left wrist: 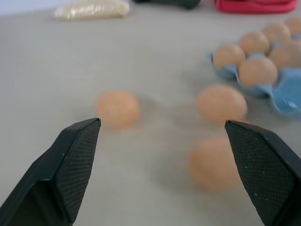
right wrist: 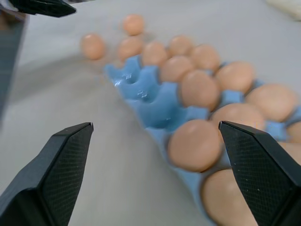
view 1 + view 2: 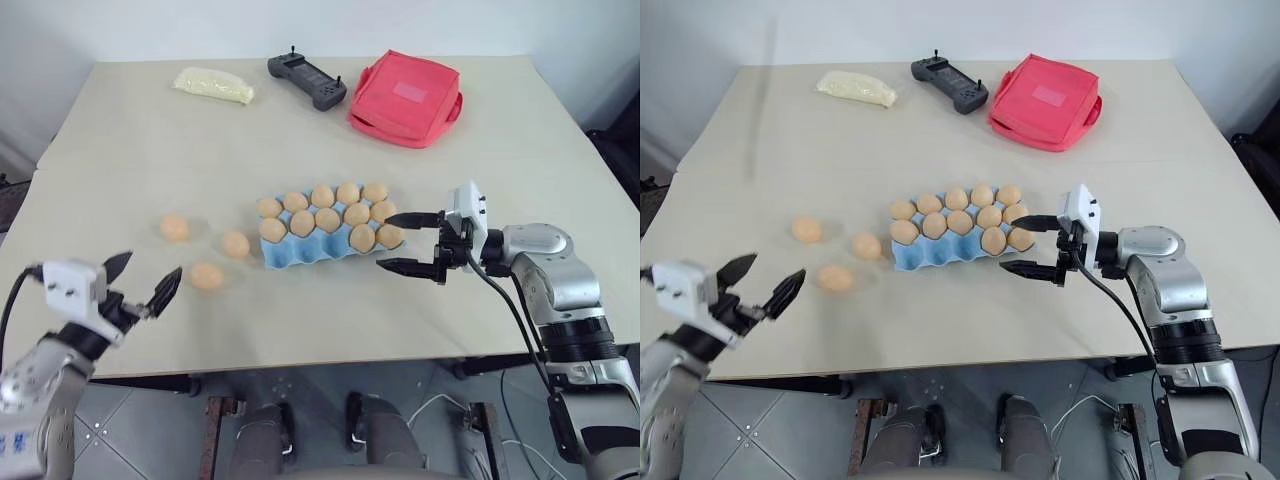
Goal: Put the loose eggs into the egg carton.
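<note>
Three loose eggs lie on the table left of the egg carton: one egg (image 3: 175, 228) farthest left, one egg (image 3: 235, 244) nearest the carton, and one egg (image 3: 207, 276) closest to the front edge. The light blue egg carton (image 3: 300, 256) holds several orange-brown eggs, and its front-left cups are empty. My left gripper (image 3: 150, 268) hovers open near the front left edge, pointing toward the loose eggs, a little short of the nearest one. At the carton's right end my right gripper (image 3: 386, 241) is open with nothing between its fingers, and it points left at the filled cups.
Along the back of the table lie a pale yellow packet (image 3: 213, 85), a black handheld controller (image 3: 307, 81) and a red square pouch (image 3: 405, 98). The table's front edge (image 3: 330, 360) runs near the left gripper.
</note>
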